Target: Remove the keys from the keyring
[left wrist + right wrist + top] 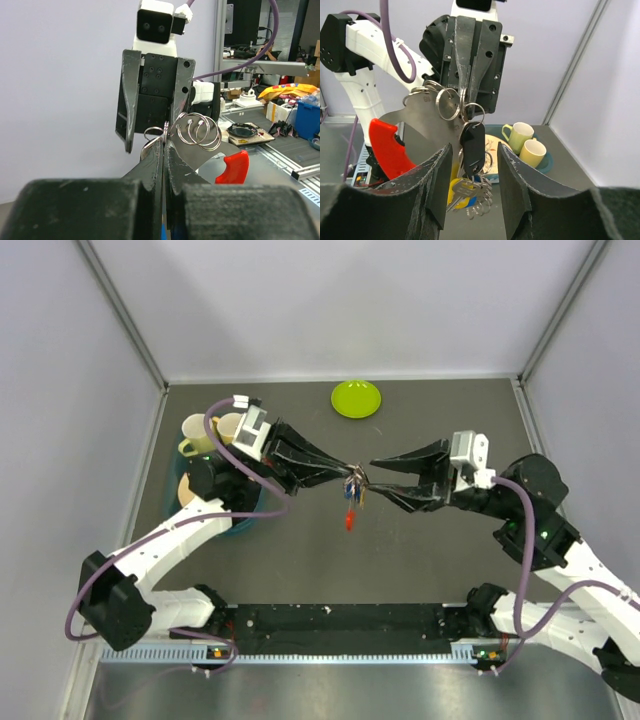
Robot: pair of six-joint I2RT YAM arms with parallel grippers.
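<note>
The keyring is a cluster of thin silver rings held in the air at mid table. My left gripper is shut on one ring, seen closely in the left wrist view. The keys hang below it: a black fob, yellow- and blue-headed silver keys, and a metal blade with a red handle, which also shows in the top view. My right gripper is open, its fingers on either side of the hanging keys without touching them.
A lime-green dish lies at the back centre. Two pale yellow-green cups and a patterned plate sit in a teal tray at the left, under my left arm. Grey walls enclose the table.
</note>
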